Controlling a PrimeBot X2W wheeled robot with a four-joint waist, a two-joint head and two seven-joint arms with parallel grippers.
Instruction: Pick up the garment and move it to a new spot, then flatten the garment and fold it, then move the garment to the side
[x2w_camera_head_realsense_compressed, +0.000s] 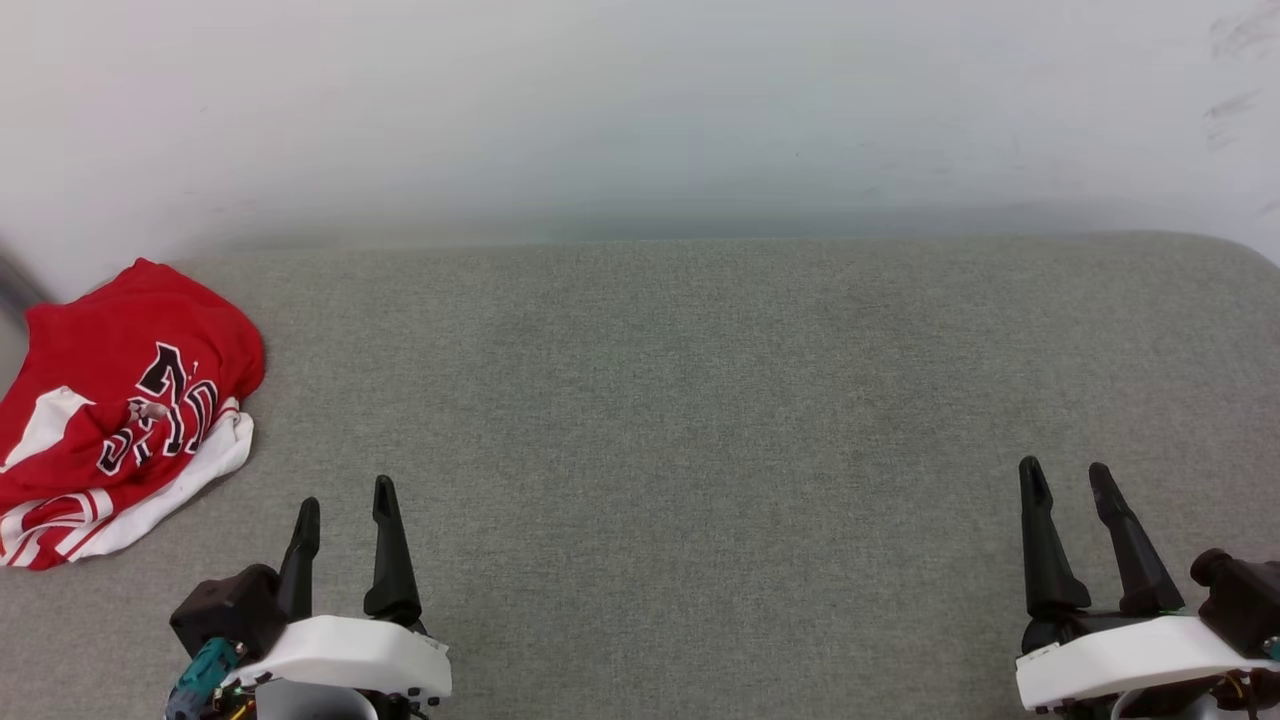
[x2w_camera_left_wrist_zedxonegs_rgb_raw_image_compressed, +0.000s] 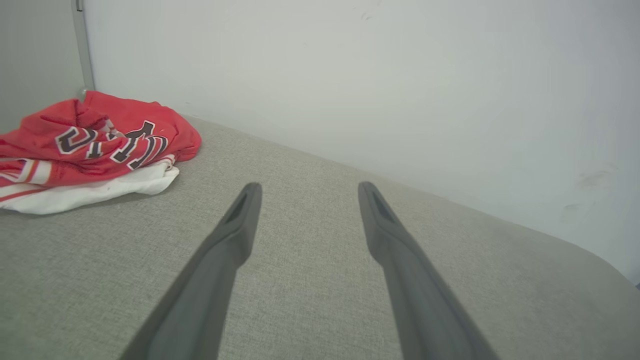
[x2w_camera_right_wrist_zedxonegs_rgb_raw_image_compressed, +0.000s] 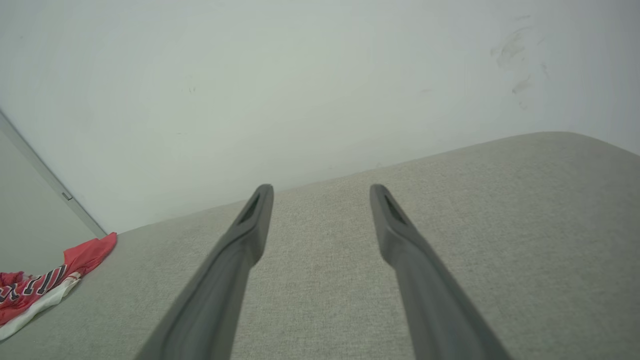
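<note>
Garment (x2w_camera_head_realsense_compressed: 120, 400) lies crumpled and unfolded on the grey cushion (x2w_camera_head_realsense_compressed: 650, 400) by the wall's (x2w_camera_head_realsense_compressed: 640, 100) left end, so every step seems left, with left gripper (x2w_camera_head_realsense_compressed: 346, 495) and right gripper (x2w_camera_head_realsense_compressed: 1065, 468) spread open, empty, farther from that wall.

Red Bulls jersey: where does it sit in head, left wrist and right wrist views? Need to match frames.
Head view: red jersey at the far left, mid-height, crumpled on the grey cushion.
Left wrist view: upper left, lettering visible.
Right wrist view: lower-left edge, partly cut off.
Shared landmark: the white wall along the cushion's back edge; the red jersey lies near its left end.
</note>
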